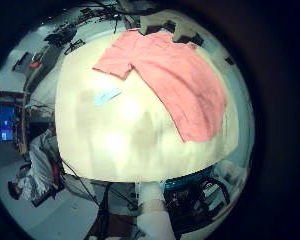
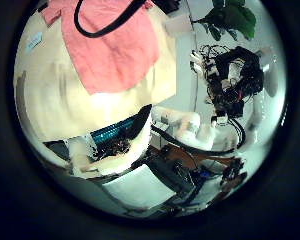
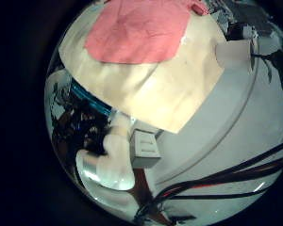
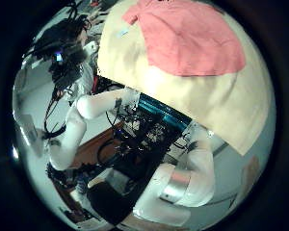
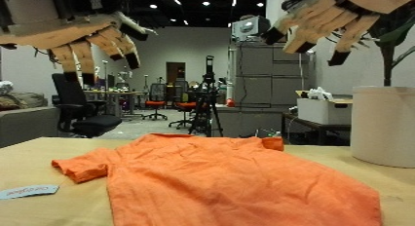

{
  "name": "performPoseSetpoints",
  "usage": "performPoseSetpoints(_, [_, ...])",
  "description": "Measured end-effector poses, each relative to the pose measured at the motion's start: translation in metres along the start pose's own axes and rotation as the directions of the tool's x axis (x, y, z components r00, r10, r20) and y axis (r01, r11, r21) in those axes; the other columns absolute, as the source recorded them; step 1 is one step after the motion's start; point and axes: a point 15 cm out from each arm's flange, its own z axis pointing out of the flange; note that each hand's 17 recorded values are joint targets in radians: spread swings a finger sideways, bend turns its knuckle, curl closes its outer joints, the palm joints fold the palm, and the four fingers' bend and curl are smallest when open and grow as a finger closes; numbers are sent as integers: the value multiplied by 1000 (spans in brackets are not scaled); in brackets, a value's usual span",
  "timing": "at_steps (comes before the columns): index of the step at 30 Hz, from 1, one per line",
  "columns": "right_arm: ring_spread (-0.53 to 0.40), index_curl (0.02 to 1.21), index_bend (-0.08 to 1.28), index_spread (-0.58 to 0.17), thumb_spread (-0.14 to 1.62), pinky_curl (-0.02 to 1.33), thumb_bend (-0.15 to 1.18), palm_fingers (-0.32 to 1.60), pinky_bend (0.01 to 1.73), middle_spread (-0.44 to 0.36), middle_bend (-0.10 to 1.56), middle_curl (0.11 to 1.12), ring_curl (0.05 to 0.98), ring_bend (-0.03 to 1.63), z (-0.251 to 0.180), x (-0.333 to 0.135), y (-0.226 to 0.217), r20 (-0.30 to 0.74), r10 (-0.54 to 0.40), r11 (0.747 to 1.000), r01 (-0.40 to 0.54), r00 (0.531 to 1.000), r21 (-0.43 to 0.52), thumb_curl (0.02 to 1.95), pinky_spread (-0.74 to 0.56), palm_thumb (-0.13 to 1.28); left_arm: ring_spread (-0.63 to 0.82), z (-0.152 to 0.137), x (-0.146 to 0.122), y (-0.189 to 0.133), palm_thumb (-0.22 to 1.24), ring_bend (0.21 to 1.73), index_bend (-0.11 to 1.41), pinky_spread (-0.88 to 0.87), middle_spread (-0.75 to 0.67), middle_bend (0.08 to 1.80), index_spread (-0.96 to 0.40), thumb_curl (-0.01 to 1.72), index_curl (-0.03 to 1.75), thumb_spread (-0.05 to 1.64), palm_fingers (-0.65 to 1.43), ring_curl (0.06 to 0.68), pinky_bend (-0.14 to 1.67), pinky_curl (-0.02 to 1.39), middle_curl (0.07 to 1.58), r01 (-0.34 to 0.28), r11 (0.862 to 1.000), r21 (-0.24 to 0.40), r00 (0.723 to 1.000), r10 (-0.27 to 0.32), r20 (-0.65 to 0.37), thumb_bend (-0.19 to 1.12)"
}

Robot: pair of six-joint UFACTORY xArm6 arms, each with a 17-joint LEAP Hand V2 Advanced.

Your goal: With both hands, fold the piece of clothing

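My left hand point(image 5: 85, 36) and my right hand point(image 5: 331, 21) hang high above it, fingers relaxed and holding nothing. The shirt shows in the left little finger side palm view point(image 1: 170, 75), the left thumb side palm view point(image 2: 110, 45), the right little finger side palm view point(image 3: 141, 33) and the right thumb side palm view point(image 4: 188, 38), far below each palm. The other hand shows in the left thumb side palm view point(image 2: 225, 80) and in the right thumb side palm view point(image 4: 63, 48).
A small pale blue card point(image 5: 28, 192) lies on the table beside the shirt's sleeve; it also shows in the left little finger side palm view point(image 1: 107, 97). A white round container point(image 5: 383, 124) stands on the table at its right edge.
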Motion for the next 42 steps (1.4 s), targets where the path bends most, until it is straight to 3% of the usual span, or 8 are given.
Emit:
performPoseSetpoints(14, [274,329,178,-301,1136,324,-20,101,266,89,184,288,244,197,-2,1,0,1,7,1000,-7,1000,16,219,402,-4,387,1,1,2,259,397,206,462,100,181,-128,311,445,959,294,184,186,243,309,0,1000,-16,1000,0,11,-28])
performPoseSetpoints(20, [256,331,194,-342,1181,313,7,180,237,35,195,299,247,202,2,8,-9,-15,11,1000,-11,1000,15,229,399,77,384,-26,-10,-13,257,394,214,462,106,179,-132,308,447,960,290,183,188,243,306,-25,998,-53,990,32,140,-30])
performPoseSetpoints(23, [241,335,189,-369,1213,312,5,181,223,-39,189,302,248,194,30,8,-18,-39,-19,999,17,999,-40,232,397,120,401,-43,-34,-29,238,390,212,467,109,174,-123,303,448,966,261,183,190,247,304,-16,994,-112,968,43,246,-33])
performPoseSetpoints(27, [231,334,178,-384,1239,314,-8,169,216,-65,185,303,248,196,58,9,-53,-125,-80,997,76,989,-33,228,385,144,427,-38,-54,-40,218,388,194,473,133,173,-94,298,441,979,225,183,193,254,299,-29,983,-183,964,75,254,-31])
performPoseSetpoints(31, [216,327,171,-374,1228,314,-8,166,214,-55,185,304,250,204,84,-3,-99,-171,-150,988,153,974,5,230,365,172,448,-36,-70,-50,208,395,184,478,157,175,-76,294,433,986,205,187,198,262,295,-45,985,-164,972,82,221,-28])
performPoseSetpoints(36, [191,320,169,-362,1165,318,-7,171,214,-97,188,307,253,208,134,-15,-130,-196,-256,966,244,946,-84,257,335,280,457,-37,-85,-55,195,393,186,481,171,177,-67,290,423,992,199,188,199,272,294,-59,987,-150,977,88,196,-28])
performPoseSetpoints(42, [168,322,185,-370,1120,317,-8,193,206,-129,191,311,250,194,163,-17,-157,-219,-322,943,291,921,-160,278,327,368,461,-36,-108,-49,192,392,187,484,173,182,-64,289,415,995,193,190,195,279,296,-52,984,-168,979,83,185,-26])
